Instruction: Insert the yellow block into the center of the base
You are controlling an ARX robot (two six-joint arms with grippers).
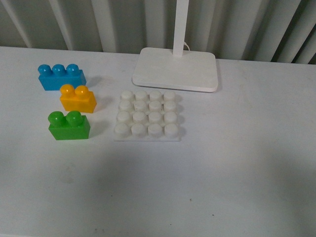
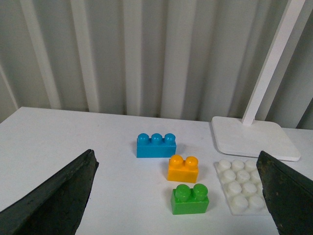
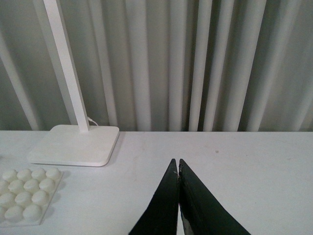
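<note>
The yellow block (image 1: 77,99) sits on the white bench (image 1: 247,163), between the blue brick (image 1: 61,77) behind it and the green brick (image 1: 68,126) in front. It is near the left side of the base (image 1: 147,116) but apart from it. The base lies flat in front of the lamp stand (image 1: 175,69). The left pincer (image 2: 175,154) gapes wide, holding nothing. The right pincer (image 3: 177,162) has its tips pressed together, empty.
</note>
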